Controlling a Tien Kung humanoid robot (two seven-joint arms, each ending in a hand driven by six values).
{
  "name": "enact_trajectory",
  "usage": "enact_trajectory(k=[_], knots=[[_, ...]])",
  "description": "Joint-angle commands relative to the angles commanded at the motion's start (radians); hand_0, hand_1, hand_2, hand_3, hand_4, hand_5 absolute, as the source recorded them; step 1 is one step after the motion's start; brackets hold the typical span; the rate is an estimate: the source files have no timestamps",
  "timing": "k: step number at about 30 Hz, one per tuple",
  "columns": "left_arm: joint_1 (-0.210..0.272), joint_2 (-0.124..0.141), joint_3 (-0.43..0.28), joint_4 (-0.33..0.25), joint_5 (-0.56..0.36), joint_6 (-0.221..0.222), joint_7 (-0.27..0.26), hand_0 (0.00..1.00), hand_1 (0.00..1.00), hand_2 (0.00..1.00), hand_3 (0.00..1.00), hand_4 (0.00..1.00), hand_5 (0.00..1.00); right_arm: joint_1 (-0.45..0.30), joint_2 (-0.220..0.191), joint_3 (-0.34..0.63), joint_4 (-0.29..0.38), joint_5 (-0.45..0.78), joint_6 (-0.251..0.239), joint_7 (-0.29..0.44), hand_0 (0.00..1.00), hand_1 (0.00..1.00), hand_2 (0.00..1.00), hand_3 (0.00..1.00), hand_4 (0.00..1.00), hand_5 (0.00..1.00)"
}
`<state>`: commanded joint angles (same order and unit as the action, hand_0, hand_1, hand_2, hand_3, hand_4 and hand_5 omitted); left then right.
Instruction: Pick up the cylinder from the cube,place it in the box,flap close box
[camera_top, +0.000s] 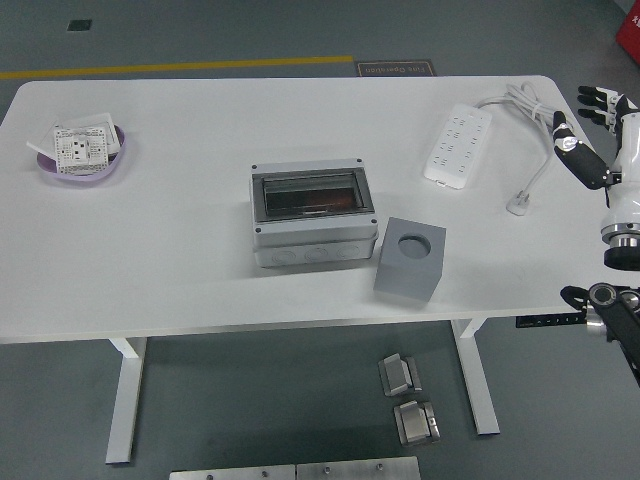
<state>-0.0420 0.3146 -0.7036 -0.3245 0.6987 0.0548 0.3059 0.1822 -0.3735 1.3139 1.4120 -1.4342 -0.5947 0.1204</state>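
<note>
- Cube (410, 260) sits near right of box (313, 214), almost touching its near right corner. Round recess in the cube's top; cylinder presumably seated there, only a grey disc shows.
- Box mid-table, dark flap down over the opening as far as can be seen.
- Right hand (592, 135) at the right edge, off the table's right end, fingers spread, holding nothing.
- Left arm out of view.
- Judgement: cylinder likely rigid, smooth, light; little stands proud, so pinch the rim from above with fingertips.
- Hard to make out: cylinder height, flap latch. Right arm cut off by the frame.
</note>
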Motion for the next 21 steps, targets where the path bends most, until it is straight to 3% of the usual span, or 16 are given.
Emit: enact_trajectory(k=[21], knots=[[-0.001,0.000,0.003,0.001,-0.002,0.000,0.000,0.737,0.753,0.712,0.830,0.710,0.408,0.002,0.001,-0.002,0.003,-0.084,-0.001,-0.036,0.734,0.680,0.703,0.694,0.665,0.268]])
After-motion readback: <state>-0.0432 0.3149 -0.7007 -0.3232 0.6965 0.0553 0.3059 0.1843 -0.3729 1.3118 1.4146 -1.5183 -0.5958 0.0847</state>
